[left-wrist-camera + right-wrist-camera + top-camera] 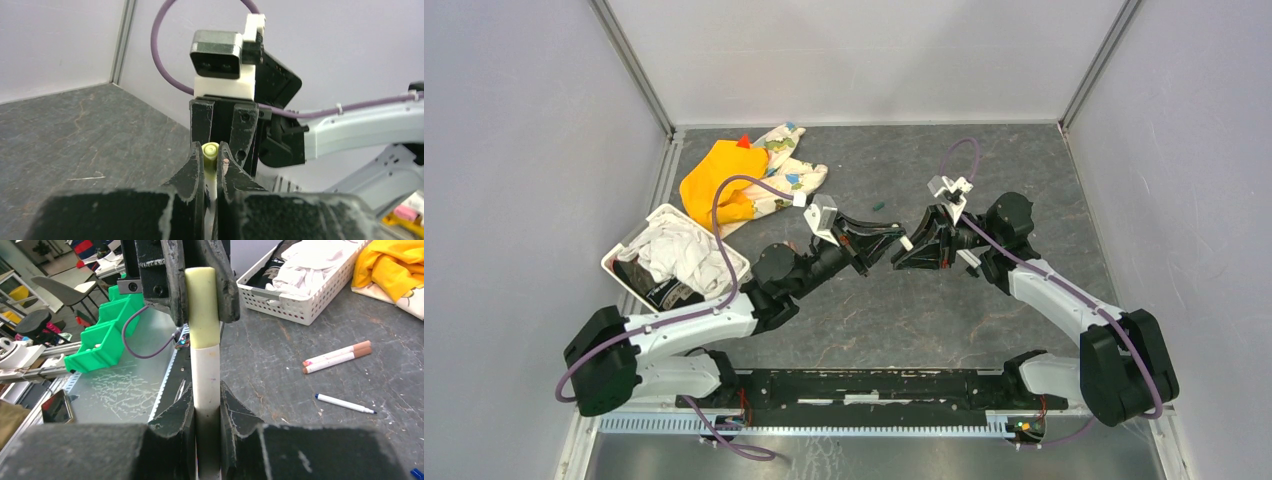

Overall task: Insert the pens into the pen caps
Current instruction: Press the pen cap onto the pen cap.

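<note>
Pen point(206, 375) in right jaws, cream cap point(202, 307) in left jaws, seemingly joined above grey table point(272, 390)

Grey slate-like tabletop point(904, 310), pale walls point(524, 150) w/ alu corner posts point(632, 68).

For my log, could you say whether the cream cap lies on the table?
No, the left gripper holds the cream cap aloft against the pen.

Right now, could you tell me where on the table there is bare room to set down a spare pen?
Best is the far right of the table, between back wall and right arm. The near strip between the arm bases looks bare from above. Crowded: cloths and basket far left, loose pens near it, left claw and right claw mid-table.
</note>
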Robot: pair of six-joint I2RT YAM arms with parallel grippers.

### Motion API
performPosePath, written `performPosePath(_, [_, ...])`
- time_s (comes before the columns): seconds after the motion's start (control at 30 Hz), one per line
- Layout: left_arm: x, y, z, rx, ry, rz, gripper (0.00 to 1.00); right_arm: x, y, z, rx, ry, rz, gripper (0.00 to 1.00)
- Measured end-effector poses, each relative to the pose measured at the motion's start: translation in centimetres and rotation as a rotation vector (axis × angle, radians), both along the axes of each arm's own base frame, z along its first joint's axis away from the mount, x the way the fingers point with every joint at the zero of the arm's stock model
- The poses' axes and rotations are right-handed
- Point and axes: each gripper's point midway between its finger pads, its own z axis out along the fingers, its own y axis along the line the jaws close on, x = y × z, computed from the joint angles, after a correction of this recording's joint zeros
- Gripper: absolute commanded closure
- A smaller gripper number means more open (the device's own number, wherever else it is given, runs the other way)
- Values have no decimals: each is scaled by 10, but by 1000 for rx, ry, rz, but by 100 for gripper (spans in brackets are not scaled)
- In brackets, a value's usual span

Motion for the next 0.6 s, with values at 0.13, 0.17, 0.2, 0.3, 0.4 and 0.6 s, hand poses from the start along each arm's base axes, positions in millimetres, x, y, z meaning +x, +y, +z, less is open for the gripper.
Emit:
performPosePath(0.13, [8,-4,4,-95,29,19,98,5,5,-2,3,6,-34,100])
performPosePath(0.17, [9,-4,7,-121,34,22,98,5,6,-3,4,7,-41,100])
performPosePath(0.2, [10,-4,8,-133,41,21,98,5,7,-5,2,13,-47,100])
performPosePath(0.3, [11,1,8,-148,60,19,98,6,10,-7,3,9,-57,100])
performPosePath(0.4, [10,6,7,-139,75,13,94,8,13,-8,1,4,-75,100])
performPosePath(0.6, [13,11,0,-98,102,20,72,10,14,-13,-12,17,-90,100])
